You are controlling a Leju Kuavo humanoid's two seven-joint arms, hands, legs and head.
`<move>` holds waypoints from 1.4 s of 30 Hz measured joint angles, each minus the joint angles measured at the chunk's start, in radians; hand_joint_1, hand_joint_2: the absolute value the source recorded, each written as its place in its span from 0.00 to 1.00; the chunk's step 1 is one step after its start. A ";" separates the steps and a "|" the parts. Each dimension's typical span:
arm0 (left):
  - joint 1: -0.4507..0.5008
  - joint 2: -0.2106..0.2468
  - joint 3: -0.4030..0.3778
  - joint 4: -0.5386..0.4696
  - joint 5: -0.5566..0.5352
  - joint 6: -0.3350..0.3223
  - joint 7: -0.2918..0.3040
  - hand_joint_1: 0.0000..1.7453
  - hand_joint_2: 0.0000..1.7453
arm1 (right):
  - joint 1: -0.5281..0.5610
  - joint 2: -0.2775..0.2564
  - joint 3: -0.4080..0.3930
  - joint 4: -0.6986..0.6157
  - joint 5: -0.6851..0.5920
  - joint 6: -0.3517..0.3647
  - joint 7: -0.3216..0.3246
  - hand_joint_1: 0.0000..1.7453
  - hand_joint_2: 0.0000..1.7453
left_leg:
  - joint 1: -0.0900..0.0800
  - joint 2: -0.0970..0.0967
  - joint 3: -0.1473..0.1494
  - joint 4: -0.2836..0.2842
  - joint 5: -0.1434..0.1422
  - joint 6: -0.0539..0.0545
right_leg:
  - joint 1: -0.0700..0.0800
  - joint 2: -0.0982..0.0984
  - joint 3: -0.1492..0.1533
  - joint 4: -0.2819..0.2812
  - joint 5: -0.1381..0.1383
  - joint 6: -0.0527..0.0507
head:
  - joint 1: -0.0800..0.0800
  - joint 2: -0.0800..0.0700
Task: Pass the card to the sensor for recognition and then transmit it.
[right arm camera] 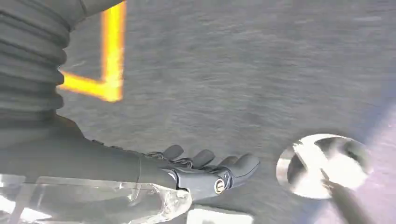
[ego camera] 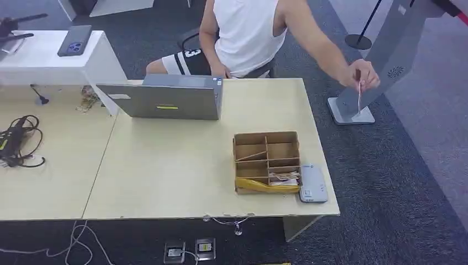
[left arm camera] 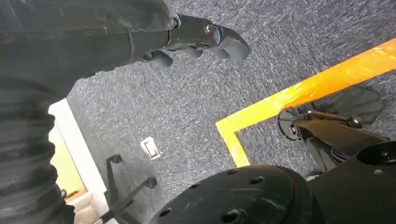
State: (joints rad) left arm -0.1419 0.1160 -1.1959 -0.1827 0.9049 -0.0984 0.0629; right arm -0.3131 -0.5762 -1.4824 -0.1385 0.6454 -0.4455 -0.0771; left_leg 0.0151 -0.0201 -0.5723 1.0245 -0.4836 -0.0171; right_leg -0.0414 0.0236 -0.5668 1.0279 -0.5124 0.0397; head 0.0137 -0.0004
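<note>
A person seated behind the table reaches out past its right edge and pinches a thin pale card [ego camera: 359,98] upright, edge-on to me. The white sensor [ego camera: 313,184] lies flat at the table's near right corner, against the cardboard organizer [ego camera: 267,161]. My left hand [left arm camera: 201,39] hangs over grey carpet, fingers loosely apart and holding nothing. My right hand [right arm camera: 205,170] also hangs above the carpet, fingers stretched out and empty. Both hands are well away from the card and the sensor.
A grey laptop [ego camera: 165,99] stands open at the table's far side. Black cables [ego camera: 19,141] lie at the left. A grey kiosk stand [ego camera: 386,55] rises right of the table, behind the card. Yellow floor tape [left arm camera: 303,91] and a round metal base [right arm camera: 322,165] mark the carpet.
</note>
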 joint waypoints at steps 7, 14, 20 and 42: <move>0.002 -0.006 0.000 0.000 0.003 0.000 0.000 0.00 1.00 | -0.113 -0.199 -0.005 0.019 0.024 0.038 -0.110 0.00 1.00 | 0.000 0.000 -0.001 0.000 0.000 0.001 | 0.000 -0.001 0.000 0.001 0.000 0.000 | 0.000 0.000; 0.002 -0.015 0.000 0.000 0.010 0.000 -0.002 0.00 1.00 | -0.475 -0.360 0.014 0.038 0.321 0.050 -0.184 0.00 1.00 | -0.003 0.000 -0.005 0.000 0.002 0.003 | -0.003 0.000 -0.002 0.003 0.002 0.003 | -0.002 0.000; 0.001 -0.023 0.000 0.000 0.010 0.000 -0.002 0.00 1.00 | -0.814 -0.359 0.098 0.057 0.679 -0.061 -0.332 0.00 1.00 | -0.001 -0.006 -0.008 0.000 0.006 0.005 | -0.001 -0.008 -0.001 0.005 0.002 0.003 | -0.001 0.000; -0.008 -0.005 -0.002 0.005 -0.010 0.019 -0.052 0.00 1.00 | -0.486 -0.165 1.426 -1.018 0.275 0.352 0.576 0.00 1.00 | -0.015 0.052 -0.023 0.001 -0.012 0.008 | -0.019 0.065 -0.029 0.016 0.007 0.009 | 0.005 0.000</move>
State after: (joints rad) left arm -0.1496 0.1114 -1.1982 -0.1781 0.8953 -0.0789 0.0114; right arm -0.7994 -0.7408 -0.0567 -1.1561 0.9209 -0.0938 0.4991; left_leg -0.0003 0.0320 -0.5954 1.0251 -0.4958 -0.0092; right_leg -0.0599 0.0883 -0.5956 1.0437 -0.5058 0.0487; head 0.0191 -0.0004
